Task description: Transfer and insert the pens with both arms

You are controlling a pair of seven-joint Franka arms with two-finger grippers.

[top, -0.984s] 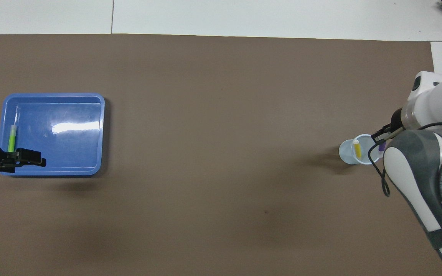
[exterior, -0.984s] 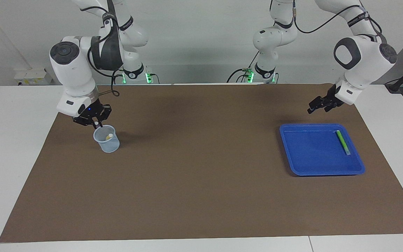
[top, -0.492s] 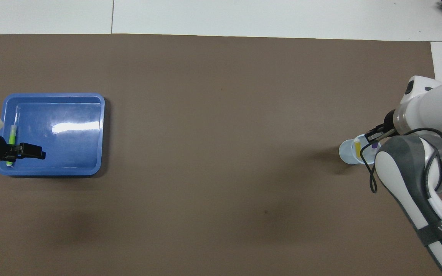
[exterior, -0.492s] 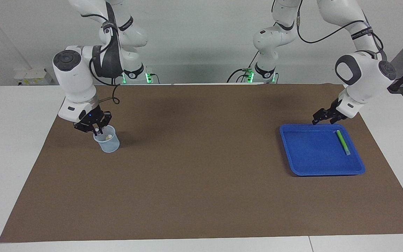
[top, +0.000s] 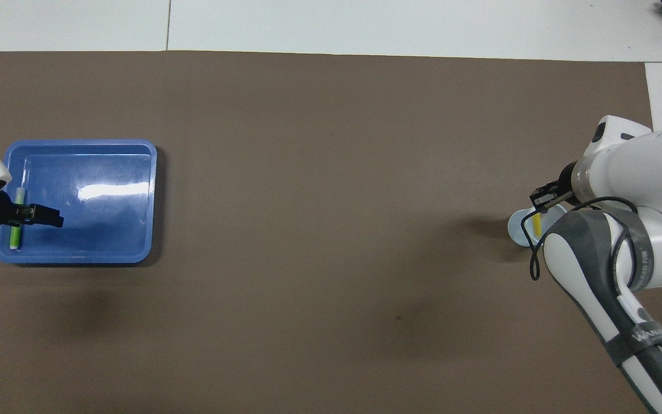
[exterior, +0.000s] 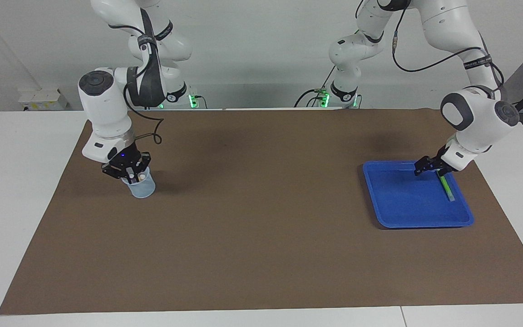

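Yellow pen (top: 537, 223) shows overhead only.

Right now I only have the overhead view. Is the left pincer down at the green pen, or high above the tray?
Observer: In the facing view the left pincer is low inside the blue tray, open, over the middle of the green pen. I cannot confirm contact.
Operator: And the right one? Its arm covers part of the cup for me.
Observer: The right pincer is shut, with its tips down at the mouth of the clear cup.
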